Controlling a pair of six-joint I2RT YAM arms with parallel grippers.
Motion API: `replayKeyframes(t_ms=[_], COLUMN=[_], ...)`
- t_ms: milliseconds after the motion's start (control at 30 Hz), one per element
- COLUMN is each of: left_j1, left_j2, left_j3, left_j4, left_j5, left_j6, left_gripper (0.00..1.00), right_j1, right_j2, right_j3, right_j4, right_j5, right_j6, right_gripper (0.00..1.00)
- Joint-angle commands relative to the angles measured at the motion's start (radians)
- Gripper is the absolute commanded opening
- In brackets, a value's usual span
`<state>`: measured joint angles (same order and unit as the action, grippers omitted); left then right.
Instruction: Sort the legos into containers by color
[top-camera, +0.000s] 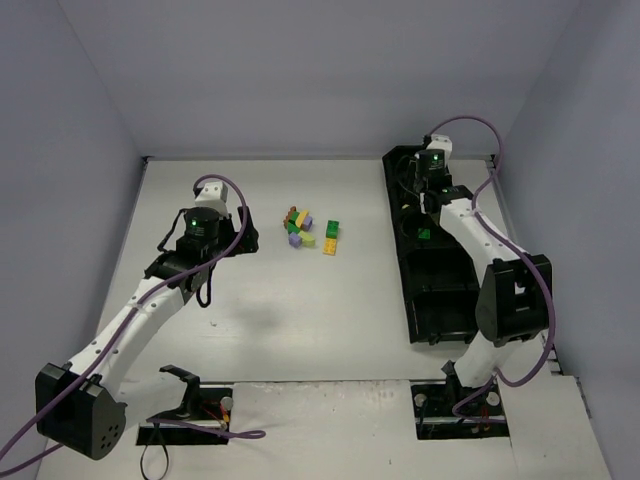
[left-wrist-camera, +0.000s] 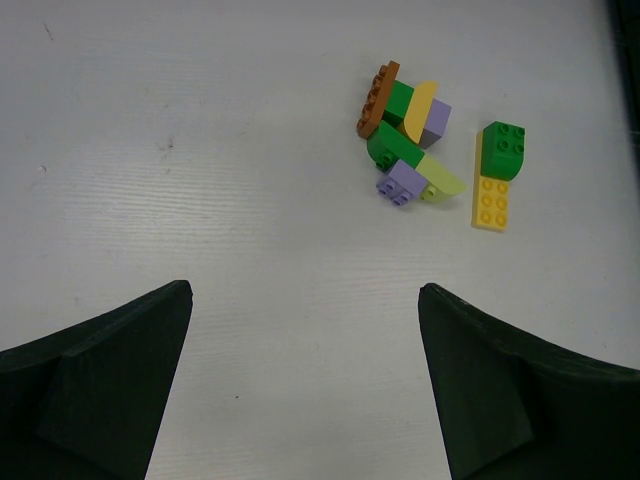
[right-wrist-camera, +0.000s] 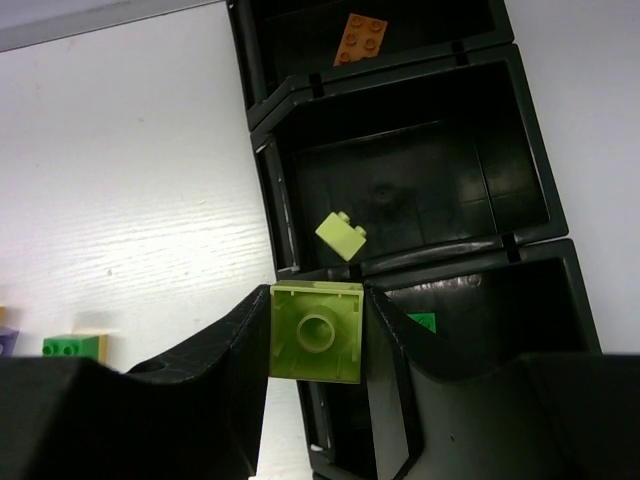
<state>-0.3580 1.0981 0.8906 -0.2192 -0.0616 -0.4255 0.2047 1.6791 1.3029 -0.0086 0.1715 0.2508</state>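
Note:
A small pile of legos (top-camera: 305, 228) lies mid-table: green, lime, yellow, orange-brown and lilac bricks (left-wrist-camera: 410, 140), plus a green brick (left-wrist-camera: 502, 150) on a yellow plate (left-wrist-camera: 491, 203) beside them. My left gripper (left-wrist-camera: 305, 290) is open and empty, above the table a little left of the pile. The black compartment tray (top-camera: 440, 290) runs along the right. My right gripper (right-wrist-camera: 316, 332) is shut on a lime brick (right-wrist-camera: 316, 350), held over the wall between two compartments. A lime brick (right-wrist-camera: 341, 237), an orange brick (right-wrist-camera: 361, 40) and a green brick (right-wrist-camera: 422, 322) lie in separate compartments.
The tray's walls (right-wrist-camera: 520, 150) stand right under and beside my right fingers. The white table ends at a back wall and side walls. The arm bases and cables sit at the near edge.

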Motion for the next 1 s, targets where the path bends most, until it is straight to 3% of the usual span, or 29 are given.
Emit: replayKeyframes(t_ms=[0,800,967], left_j1=[-0.001,0.001,-0.001], left_j2=[0.002,0.019,0.023], left_j3=[0.056,0.053,0.059], left_j4=[0.047,0.037,0.038], left_j5=[-0.017,-0.006,-0.001], left_j6=[-0.013,-0.012,-0.01], left_gripper=[0.88,0.88,0.88], right_j1=[-0.014,-0.083,-0.083], right_j2=[0.03,0.312,0.343], right_j3=[0.064,0.252,0.272], right_j4=[0.045,0.064,0.064], right_j5=[0.02,0.045,0.033], right_j6=[0.005,-0.008,-0.021], right_gripper=[0.0,0.0,0.08])
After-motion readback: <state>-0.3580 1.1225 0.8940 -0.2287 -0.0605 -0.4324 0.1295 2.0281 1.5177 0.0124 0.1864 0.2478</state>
